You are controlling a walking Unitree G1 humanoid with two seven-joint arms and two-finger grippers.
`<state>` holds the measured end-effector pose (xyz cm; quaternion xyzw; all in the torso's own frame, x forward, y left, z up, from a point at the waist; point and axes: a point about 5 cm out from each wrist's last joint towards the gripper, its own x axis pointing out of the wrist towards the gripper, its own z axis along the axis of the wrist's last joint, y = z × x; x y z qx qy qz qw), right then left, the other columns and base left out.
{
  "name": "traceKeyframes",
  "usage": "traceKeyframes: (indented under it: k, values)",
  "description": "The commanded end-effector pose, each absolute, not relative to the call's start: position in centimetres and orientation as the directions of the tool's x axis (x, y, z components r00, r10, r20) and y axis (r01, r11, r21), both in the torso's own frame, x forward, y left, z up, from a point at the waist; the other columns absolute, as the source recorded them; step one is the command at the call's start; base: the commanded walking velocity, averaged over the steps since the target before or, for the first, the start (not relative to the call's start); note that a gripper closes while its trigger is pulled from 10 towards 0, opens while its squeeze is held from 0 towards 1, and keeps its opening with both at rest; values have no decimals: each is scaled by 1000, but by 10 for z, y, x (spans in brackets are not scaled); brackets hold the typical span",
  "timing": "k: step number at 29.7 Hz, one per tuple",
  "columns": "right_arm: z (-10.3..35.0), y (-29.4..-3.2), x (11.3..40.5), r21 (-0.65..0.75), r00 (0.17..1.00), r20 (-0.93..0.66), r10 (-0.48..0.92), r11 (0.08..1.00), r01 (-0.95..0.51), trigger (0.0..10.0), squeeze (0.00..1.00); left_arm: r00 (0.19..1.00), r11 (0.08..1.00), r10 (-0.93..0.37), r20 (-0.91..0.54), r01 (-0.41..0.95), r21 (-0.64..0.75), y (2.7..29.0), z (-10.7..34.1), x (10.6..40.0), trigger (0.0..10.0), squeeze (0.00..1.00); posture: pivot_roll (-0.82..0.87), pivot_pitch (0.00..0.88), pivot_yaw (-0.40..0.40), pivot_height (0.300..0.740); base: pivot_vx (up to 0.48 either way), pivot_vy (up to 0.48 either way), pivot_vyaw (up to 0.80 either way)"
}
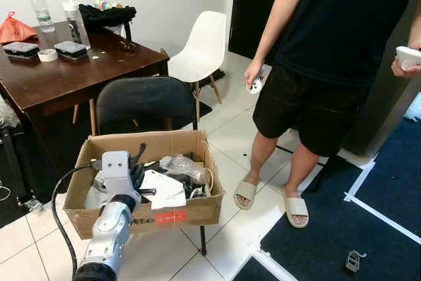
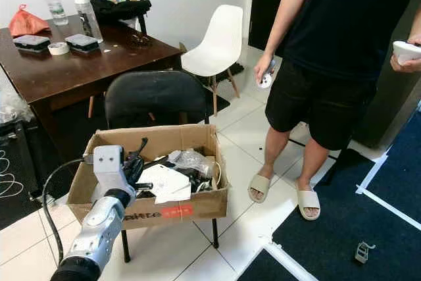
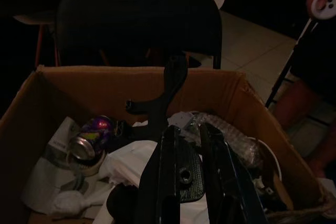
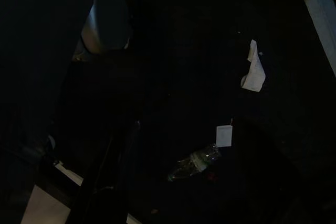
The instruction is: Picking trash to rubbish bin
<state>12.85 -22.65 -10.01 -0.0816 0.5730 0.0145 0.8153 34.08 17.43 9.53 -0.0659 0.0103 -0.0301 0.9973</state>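
My left hand (image 3: 184, 182) hangs over the open brown cardboard box (image 1: 197, 210) that serves as the rubbish bin, lower left of the head views. The box rests on the seat of a black chair (image 1: 145, 100). In the left wrist view my two black fingers (image 3: 160, 182) stand slightly apart with a black forked plastic part held between them.

The box already contains a crushed purple drink can (image 3: 92, 137), crumpled white paper (image 1: 163, 189) and clear plastic wrap (image 1: 179, 164).

Procedure, as I judge it:
1. Release the forked part into the box and confirm the fingers are clear of the trash before lifting.
2. Raise the hand straight up, avoiding the forked part and the near wall of the box.
3. Keep the box undisturbed on the seat.

More trash lies on the dark floor in the right wrist view: a clear plastic bottle (image 4: 195, 163) centre-low, a white paper scrap (image 4: 254, 71) upper right, a small white card (image 4: 224, 136) between them.

A person in black shorts (image 1: 316, 106) stands at right; swing wide of them.
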Motion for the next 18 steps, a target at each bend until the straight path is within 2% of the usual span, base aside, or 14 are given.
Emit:
traceKeyframes:
  k: [1,15,18]
  values:
    - [-101,-229,125,-122,333,-940,-76,985,-119,10000,0,998,993,-65,-20,63,-101,174,93,341,10000,0,-129,102,8,740,0,0,0]
    - [-101,-229,125,-121,334,-940,-75,985,-120,10000,0,991,986,-129,-23,125,-111,155,88,341,10000,0,-134,104,9,740,0,0,0]
    - [-101,-229,124,-120,332,-940,-74,985,-121,10000,0,990,985,-140,-27,136,-105,152,86,340,10000,0,-134,105,10,740,289,0,0]
